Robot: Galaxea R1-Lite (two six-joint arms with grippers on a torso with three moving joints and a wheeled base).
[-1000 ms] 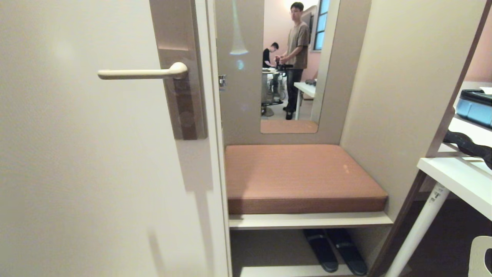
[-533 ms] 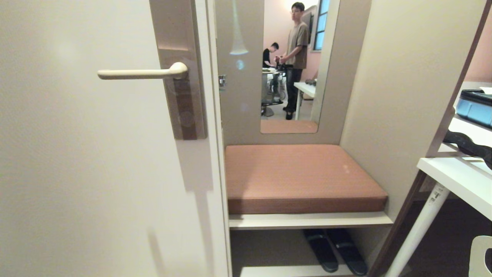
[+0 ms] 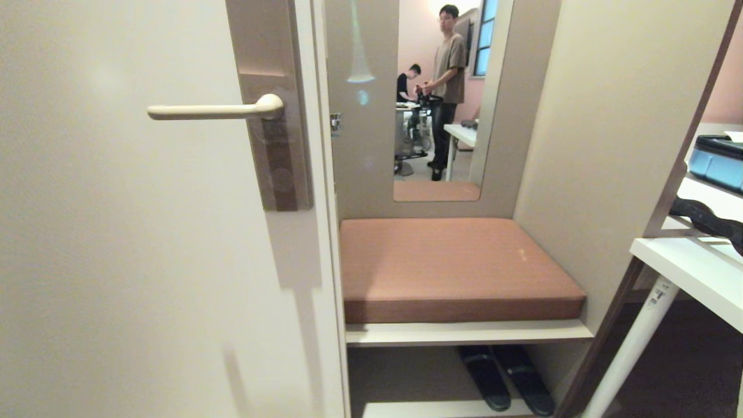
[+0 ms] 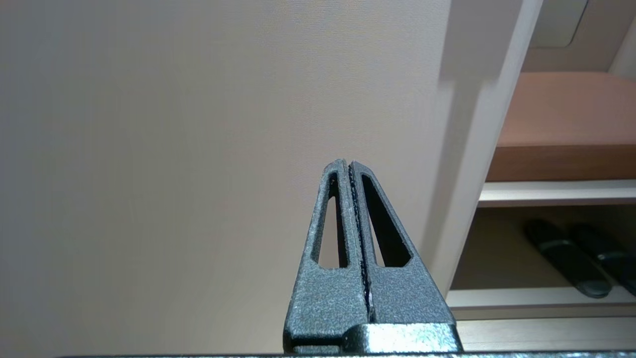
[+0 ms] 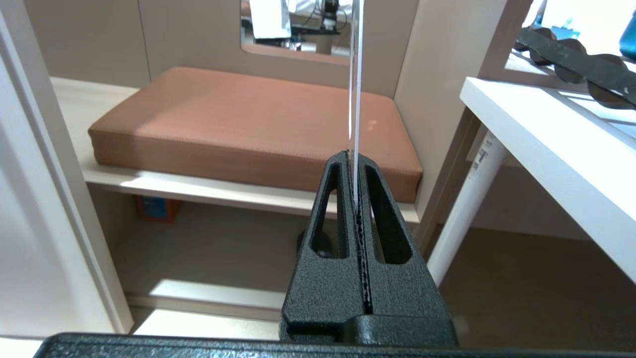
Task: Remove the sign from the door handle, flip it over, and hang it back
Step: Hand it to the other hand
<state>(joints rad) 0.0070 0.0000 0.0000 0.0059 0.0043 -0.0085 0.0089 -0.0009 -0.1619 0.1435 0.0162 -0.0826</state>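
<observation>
The cream door handle (image 3: 215,110) juts out level from its brown plate (image 3: 278,168), and nothing hangs on it. In the right wrist view the sign (image 5: 355,74) appears edge-on as a thin white strip rising from between the fingers. My right gripper (image 5: 354,155) is shut on its lower end, in front of the cushioned bench and well right of the door. Neither face of the sign can be read. My left gripper (image 4: 346,163) is shut with nothing in it and points at the plain door panel, low down. Neither gripper shows in the head view.
A brown cushion (image 3: 453,267) lies on a bench shelf right of the door, with dark slippers (image 3: 505,377) underneath. A white table (image 3: 691,267) with a slanted leg stands at the right. Two people (image 3: 447,69) are visible in the mirror above the bench.
The white piece of the sign at the head view's bottom right corner has slipped out of that view. The door handle and the left arm have not moved.
</observation>
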